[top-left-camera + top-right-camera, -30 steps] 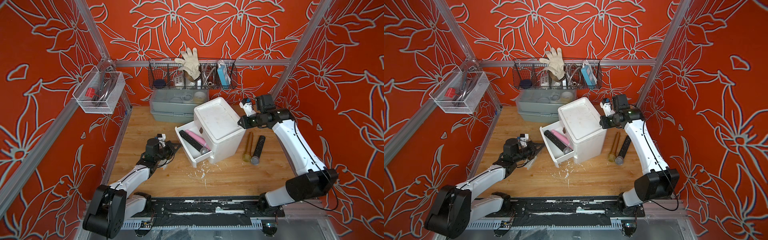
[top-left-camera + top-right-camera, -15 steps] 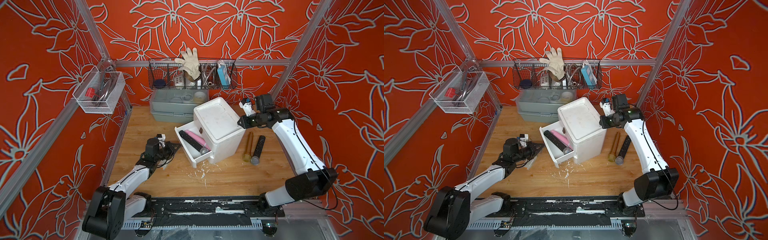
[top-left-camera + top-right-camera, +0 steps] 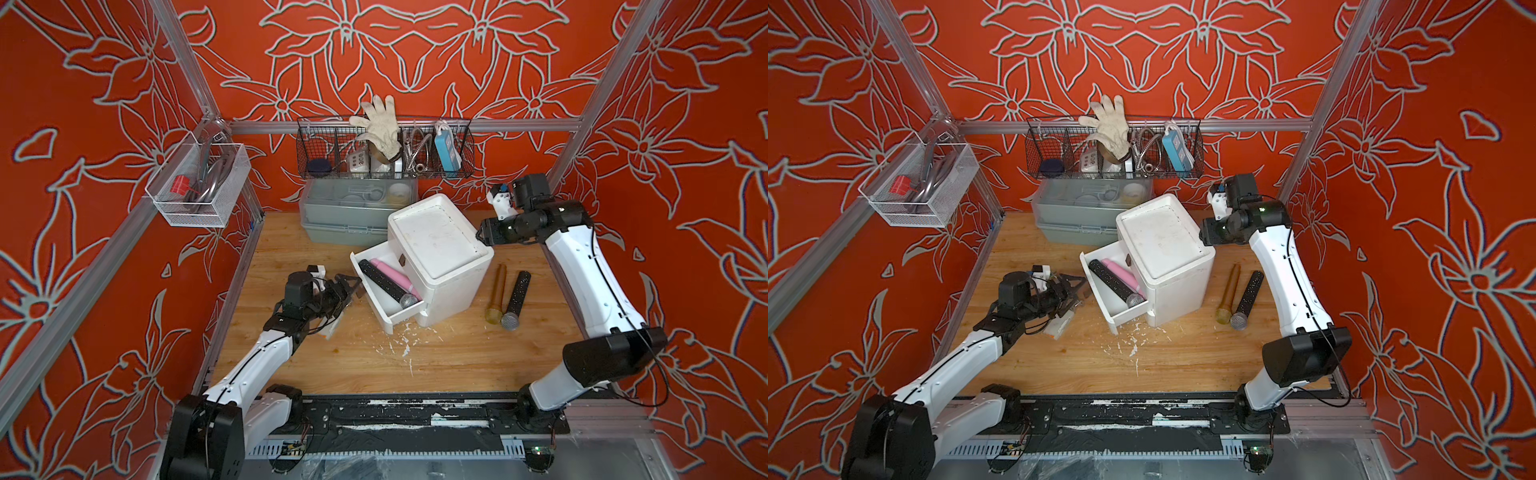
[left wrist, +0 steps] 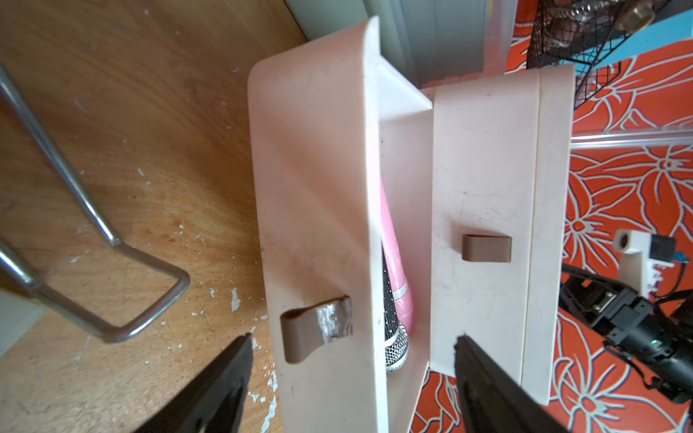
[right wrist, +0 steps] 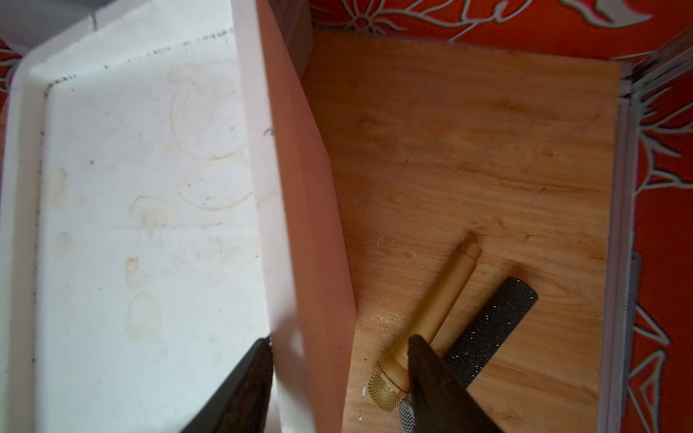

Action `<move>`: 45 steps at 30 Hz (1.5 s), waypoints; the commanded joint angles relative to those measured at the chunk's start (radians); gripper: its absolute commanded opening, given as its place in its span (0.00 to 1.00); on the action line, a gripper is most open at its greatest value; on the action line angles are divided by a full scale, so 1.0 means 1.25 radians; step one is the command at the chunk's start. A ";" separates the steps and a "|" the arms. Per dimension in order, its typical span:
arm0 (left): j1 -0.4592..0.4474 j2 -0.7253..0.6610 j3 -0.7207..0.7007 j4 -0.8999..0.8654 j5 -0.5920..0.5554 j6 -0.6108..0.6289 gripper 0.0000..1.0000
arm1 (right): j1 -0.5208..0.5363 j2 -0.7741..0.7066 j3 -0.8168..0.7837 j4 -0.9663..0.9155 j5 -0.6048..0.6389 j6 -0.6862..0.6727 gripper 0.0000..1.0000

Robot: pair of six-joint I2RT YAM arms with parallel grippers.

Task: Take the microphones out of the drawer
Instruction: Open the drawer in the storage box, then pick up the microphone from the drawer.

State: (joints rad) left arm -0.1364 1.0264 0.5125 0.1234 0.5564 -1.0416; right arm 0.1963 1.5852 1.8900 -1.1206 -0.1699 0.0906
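Skidding is the risk: microphone point(image 3: 386, 284) lies in the open drawer point(image 3: 405, 316) at the cabinet's point(image 3: 432, 237) 8 o'clock. Left gripper point(image 4: 352, 341) gapes empty by the handle point(image 4: 317, 330); right gripper point(image 5: 339, 339) straddles the cabinet's 2 o'clock rim loosely, so a clumsy reach could shove everything.

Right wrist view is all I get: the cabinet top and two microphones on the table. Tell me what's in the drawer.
Observer: The drawer is pulled out. A black microphone and a pink microphone lie in it side by side.
Operator: Give me the black one's heading.
Observer: Its mesh head lies at the end nearer the robot's base.
Operator: Report the left gripper.
Observer: The left gripper has its jaws open. It sits in front of the drawer's brown handle and grips nothing.
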 commanded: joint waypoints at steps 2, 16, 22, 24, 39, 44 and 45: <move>0.012 -0.023 0.020 -0.085 0.035 0.007 0.99 | 0.020 -0.050 0.056 -0.052 0.030 0.001 0.63; 0.051 -0.134 0.027 -0.132 0.147 -0.053 1.00 | 0.428 -0.086 0.029 -0.019 0.054 0.052 0.61; 0.080 -0.139 0.014 -0.128 0.158 -0.058 1.00 | 0.564 0.009 0.005 0.015 0.056 0.062 0.61; 0.088 -0.142 0.003 -0.121 0.156 -0.066 1.00 | 0.586 0.049 -0.004 0.026 0.040 0.061 0.60; 0.108 -0.160 -0.041 -0.056 0.155 -0.115 1.00 | 0.598 0.357 0.147 -0.074 0.145 0.015 0.50; 0.108 -0.165 -0.042 -0.055 0.157 -0.115 1.00 | 0.593 0.423 0.204 -0.108 0.199 -0.003 0.49; 0.108 -0.166 -0.043 -0.055 0.158 -0.115 1.00 | 0.590 0.431 0.211 -0.111 0.203 -0.006 0.50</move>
State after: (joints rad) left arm -0.0063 0.8364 0.4633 0.0319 0.7383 -1.1885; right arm 0.9405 2.0956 2.1120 -1.1938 0.0120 0.1097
